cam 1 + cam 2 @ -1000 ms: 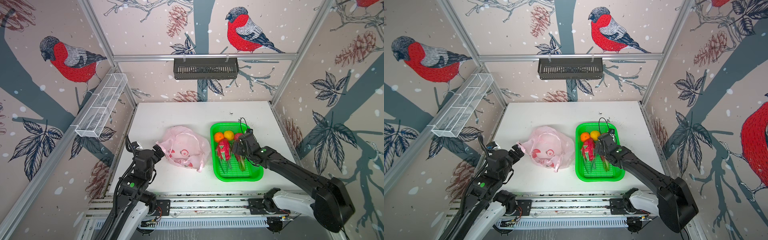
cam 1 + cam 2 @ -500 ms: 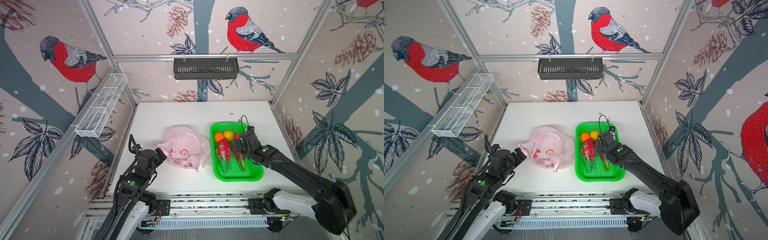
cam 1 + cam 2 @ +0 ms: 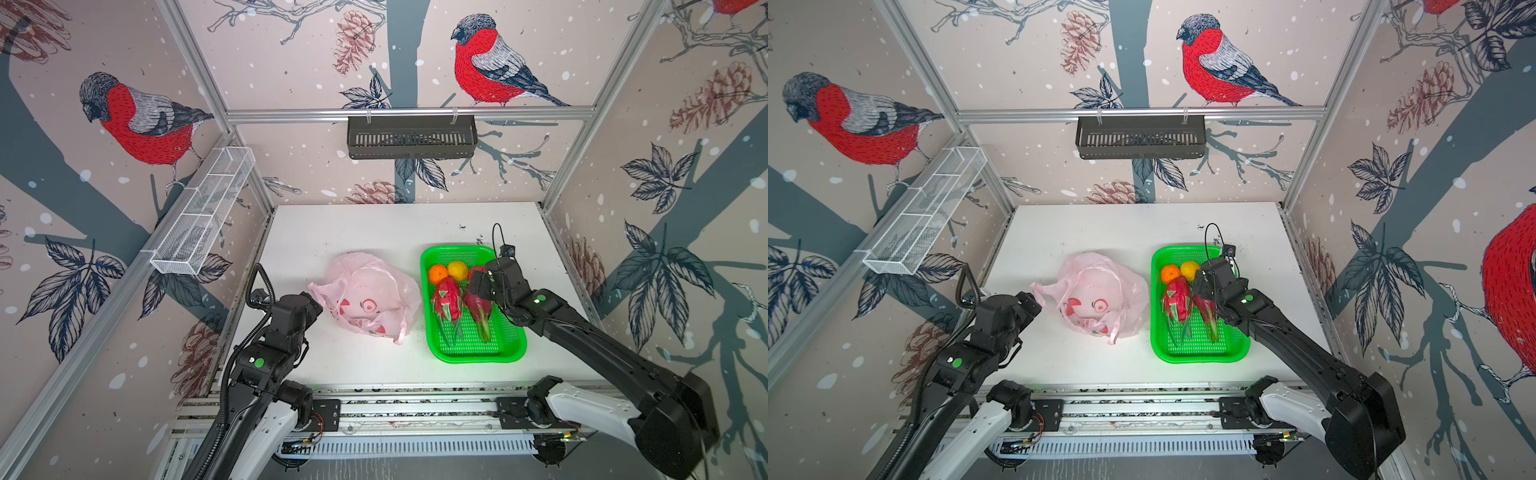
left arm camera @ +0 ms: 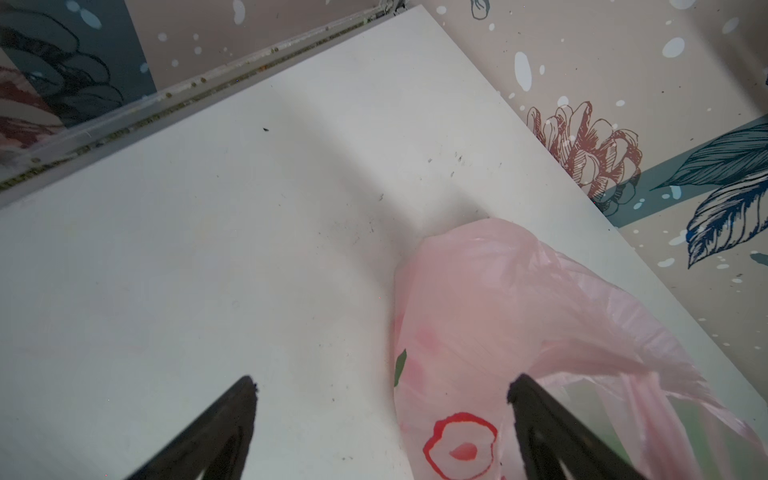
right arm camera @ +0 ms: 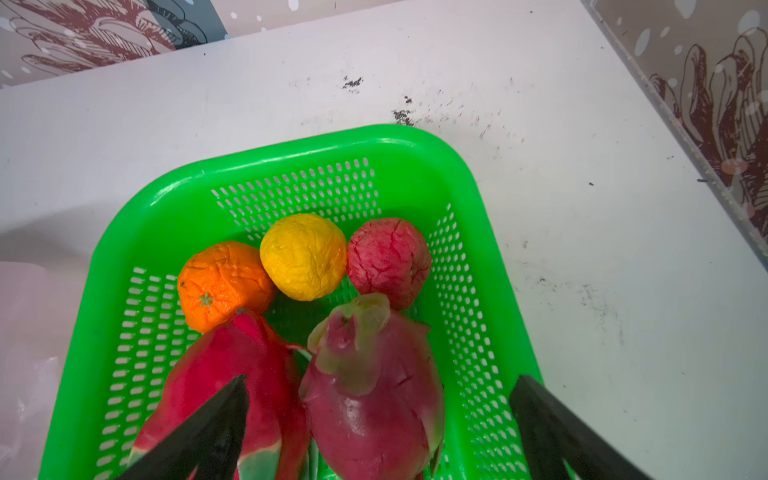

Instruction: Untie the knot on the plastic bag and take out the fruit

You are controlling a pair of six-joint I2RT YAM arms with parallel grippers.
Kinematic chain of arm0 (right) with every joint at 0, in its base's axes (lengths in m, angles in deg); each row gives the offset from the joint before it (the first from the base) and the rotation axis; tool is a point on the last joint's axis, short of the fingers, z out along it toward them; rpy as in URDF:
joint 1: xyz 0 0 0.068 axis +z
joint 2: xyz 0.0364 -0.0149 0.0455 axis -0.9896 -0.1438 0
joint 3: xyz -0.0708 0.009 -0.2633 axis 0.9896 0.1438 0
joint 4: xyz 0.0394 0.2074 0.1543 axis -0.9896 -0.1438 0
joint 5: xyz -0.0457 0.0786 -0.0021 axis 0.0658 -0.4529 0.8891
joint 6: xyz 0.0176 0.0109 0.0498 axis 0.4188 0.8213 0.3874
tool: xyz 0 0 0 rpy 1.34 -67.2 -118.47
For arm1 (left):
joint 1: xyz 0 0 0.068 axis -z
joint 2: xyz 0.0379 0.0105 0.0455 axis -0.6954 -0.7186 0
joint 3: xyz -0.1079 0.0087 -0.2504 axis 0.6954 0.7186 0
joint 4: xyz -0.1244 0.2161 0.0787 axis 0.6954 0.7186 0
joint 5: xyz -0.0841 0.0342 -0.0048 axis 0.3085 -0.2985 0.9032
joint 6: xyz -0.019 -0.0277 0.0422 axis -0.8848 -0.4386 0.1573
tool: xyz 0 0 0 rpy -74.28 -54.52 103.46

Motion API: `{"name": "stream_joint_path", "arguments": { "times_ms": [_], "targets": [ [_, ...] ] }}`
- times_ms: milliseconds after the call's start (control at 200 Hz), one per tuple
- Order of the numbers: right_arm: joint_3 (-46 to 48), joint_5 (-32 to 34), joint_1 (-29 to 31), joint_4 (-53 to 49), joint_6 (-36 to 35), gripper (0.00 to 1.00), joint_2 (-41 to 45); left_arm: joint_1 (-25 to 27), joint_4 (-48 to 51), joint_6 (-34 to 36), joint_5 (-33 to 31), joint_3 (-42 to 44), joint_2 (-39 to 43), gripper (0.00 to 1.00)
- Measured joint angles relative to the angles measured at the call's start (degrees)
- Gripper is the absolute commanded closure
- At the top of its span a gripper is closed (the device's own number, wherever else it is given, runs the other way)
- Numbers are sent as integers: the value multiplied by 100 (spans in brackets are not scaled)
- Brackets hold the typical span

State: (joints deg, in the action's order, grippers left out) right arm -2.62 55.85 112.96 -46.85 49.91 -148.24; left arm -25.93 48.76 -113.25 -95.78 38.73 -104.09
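Plastic bag (image 3: 365, 295): pale pink and translucent with red-and-white prints, it lies slumped and crinkled on the white table (image 3: 353, 232), just left of the green tray (image 3: 478, 357).
Loop handles: one (image 3: 323, 291) trails from the bag's left end toward the left arm, and the other (image 3: 399, 332) lies at its near right corner — the two are well apart.
Fruit: all five pieces sit in the tray.
Far end of tray: the orange (image 5: 224, 282), the yellow citrus (image 5: 305, 255) and the small pinkish-red fruit (image 5: 388, 257) sit in a row, each touching its neighbour.
Near end of tray: the two dragon fruits (image 5: 232, 374) (image 5: 374, 395) lie side by side with their blunt ends toward the round fruit.
Left gripper (image 4: 382, 382): the jaws are spread wide with nothing between them. In the wrist view one finger shows over bare table and the other in front of the bag. In both top views the tip sits just beside the bag's left handle; I cannot tell whether it touches.
Right gripper (image 5: 380, 380): it is fully spread and holds nothing. It hangs over the tray above the dragon fruits — one finger shows across the left-hand fruit, the other over the tray's rim.
Table marks: dark specks are scattered beyond the tray's far corner.
Surroundings: a black slotted basket (image 3: 411, 137) hangs on the back rail, and a white wire rack (image 3: 203, 216) is fixed to the left wall.
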Motion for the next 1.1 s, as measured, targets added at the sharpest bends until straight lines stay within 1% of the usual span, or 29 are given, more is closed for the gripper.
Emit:
{"name": "stream_joint_path", "arguments": {
  "times_ms": [205, 375, 560, 691, 931, 1101],
  "targets": [
    [52, 13, -490, 299, -269, 1, 173, -28, -542, 555, -444, -122, -719, 3],
    [254, -114, -1029, 702, -573, 1, 295, -199, -1266, 1119, -516, -136, -1305, 3],
    [811, -166, -1650, 1419, -870, 1, 564, -466, -2245, 1733, -579, -85, -1805, 3],
    [1172, -232, -2081, 1934, -1021, 1, 697, -597, -2964, 2173, -597, 111, -2142, 3],
    [1698, -372, -2826, 2776, -1224, 1, 767, -638, -4439, 3051, -721, 614, -2754, 3],
    [2184, -374, -3095, 3425, -1467, 1, 772, -649, -5576, 3615, -892, 1117, -3075, 3]
  ]
}}
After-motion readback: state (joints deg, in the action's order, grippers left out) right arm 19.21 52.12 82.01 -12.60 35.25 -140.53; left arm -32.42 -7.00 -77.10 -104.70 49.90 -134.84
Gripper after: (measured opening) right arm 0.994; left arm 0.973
